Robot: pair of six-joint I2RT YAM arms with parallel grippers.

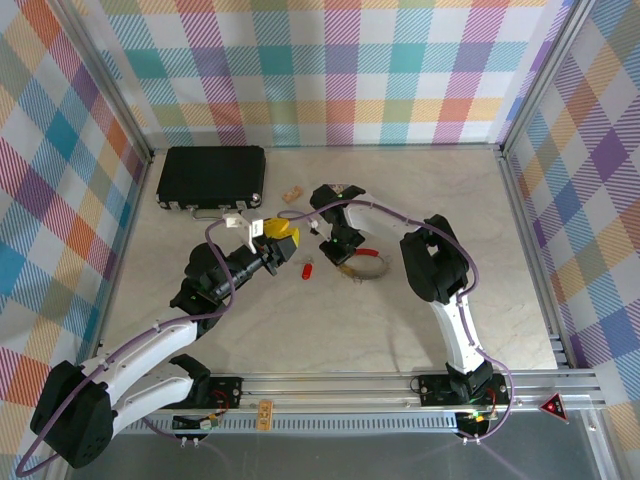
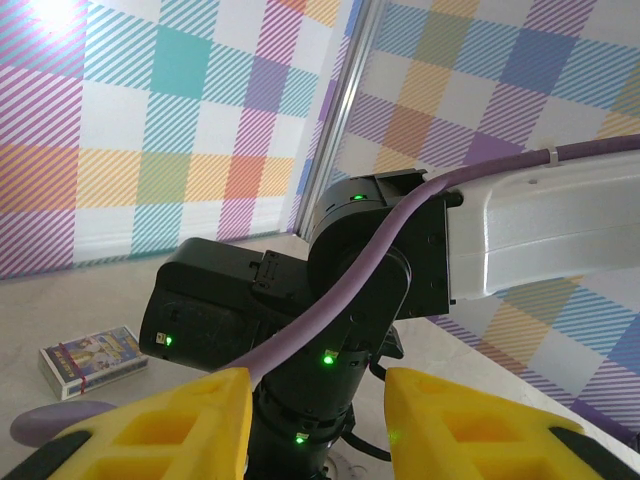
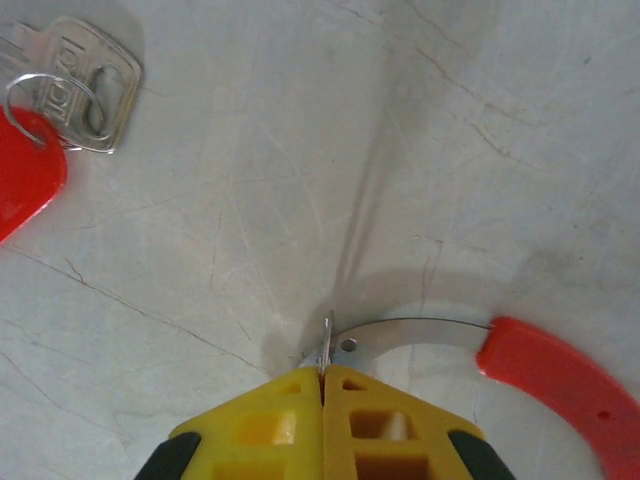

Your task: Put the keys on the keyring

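The keyring (image 3: 430,328), a thin grey metal band with a red sleeve (image 3: 560,375), lies on the table. My right gripper (image 3: 322,368) is shut on its open metal end, which sticks up between the yellow fingertips. From above, the right gripper (image 1: 346,264) points down at the keyring (image 1: 368,256). The keys (image 3: 75,75) lie apart at the top left, a silver key on a small loop with a red head (image 3: 25,170); they are the red spot (image 1: 308,270) left of the ring. My left gripper (image 1: 279,238) hovers open and holds nothing; its yellow fingers (image 2: 190,425) frame the right arm's wrist.
A black case (image 1: 212,178) lies at the back left. A small tan block (image 1: 291,194) sits beside it. A small printed card box (image 2: 95,360) rests on the table behind the right wrist. Metal frame rails (image 1: 520,215) and checked walls bound the table.
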